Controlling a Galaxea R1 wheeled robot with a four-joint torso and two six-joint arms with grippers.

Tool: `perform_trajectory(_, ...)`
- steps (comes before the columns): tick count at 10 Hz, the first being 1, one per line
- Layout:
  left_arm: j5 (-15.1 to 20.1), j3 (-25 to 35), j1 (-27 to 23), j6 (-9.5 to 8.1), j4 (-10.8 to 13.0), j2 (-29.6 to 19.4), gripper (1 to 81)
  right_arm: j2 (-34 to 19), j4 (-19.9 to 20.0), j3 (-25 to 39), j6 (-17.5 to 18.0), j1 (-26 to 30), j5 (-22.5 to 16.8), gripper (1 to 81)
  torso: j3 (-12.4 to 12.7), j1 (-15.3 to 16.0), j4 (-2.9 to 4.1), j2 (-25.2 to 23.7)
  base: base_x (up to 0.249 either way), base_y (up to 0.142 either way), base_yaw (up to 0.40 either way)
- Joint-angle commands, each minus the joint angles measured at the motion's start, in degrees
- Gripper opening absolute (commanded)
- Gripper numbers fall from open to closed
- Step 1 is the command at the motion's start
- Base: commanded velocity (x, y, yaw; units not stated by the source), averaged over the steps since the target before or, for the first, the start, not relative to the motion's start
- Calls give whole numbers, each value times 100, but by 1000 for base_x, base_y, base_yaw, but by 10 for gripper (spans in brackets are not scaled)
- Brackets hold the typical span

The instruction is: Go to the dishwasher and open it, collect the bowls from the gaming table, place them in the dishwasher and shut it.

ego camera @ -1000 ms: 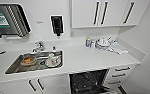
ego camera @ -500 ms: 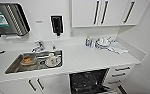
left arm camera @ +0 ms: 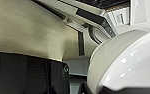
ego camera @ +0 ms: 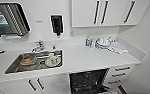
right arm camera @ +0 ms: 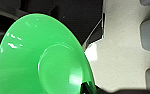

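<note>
The dishwasher (ego camera: pixel 88 80) stands open under the white counter, its dark inside showing and its door (ego camera: pixel 91 90) folded down. In the right wrist view a bright green bowl (right arm camera: pixel 41 57) looms large, and my right gripper (right arm camera: pixel 87 88) is shut on its rim. A white bowl (left arm camera: pixel 126 65) sits close in the left wrist view, with my left gripper (left arm camera: pixel 91 89) shut on its edge. Beyond it lie beige floor and the white cabinet fronts. The gaming table is out of view.
A steel sink (ego camera: pixel 33 62) with dirty dishes is set in the counter (ego camera: pixel 91 56) to the left. Stacked plates, a cloth and a small bottle (ego camera: pixel 88 41) sit at the back right. Drawers (ego camera: pixel 119 73) flank the dishwasher; wall cabinets (ego camera: pixel 103 12) hang above.
</note>
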Motion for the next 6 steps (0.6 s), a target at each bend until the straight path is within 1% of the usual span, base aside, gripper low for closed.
perform_trajectory(1, -426, -1736, -1010, -854, 395, 445, 10, -76, 4, -21, 17, 74, -285, 10, 0, 0, 0, 0, 0, 0, 0)
perform_trajectory(2, -417, -1746, -1170, -926, 590, 516, 10, -76, 4, -21, 17, 82, -285, 10, 0, 0, 0, 0, 0, 0, 0)
perform_trajectory(3, -426, -1770, -1293, -1093, 696, 648, 10, -76, 4, -21, 17, 74, -293, 10, -2, 0, 0, 0, 0, 0, 0)
perform_trajectory(4, -529, -1770, -1468, -1319, 713, 831, 10, -76, 4, -21, 17, 73, -285, 10, -2, 0, 0, 2, 0, 0, 0)
perform_trajectory(5, -672, -1770, -1627, -1462, 731, 991, 10, -76, 13, -21, 25, 64, -285, 10, -4, 0, 0, 2, 0, 0, 0)
perform_trajectory(6, -690, -1770, -1837, -1620, 907, 1193, 10, -84, 13, -21, 25, 65, -285, 10, -4, 2, 0, 2, 0, 0, 0)
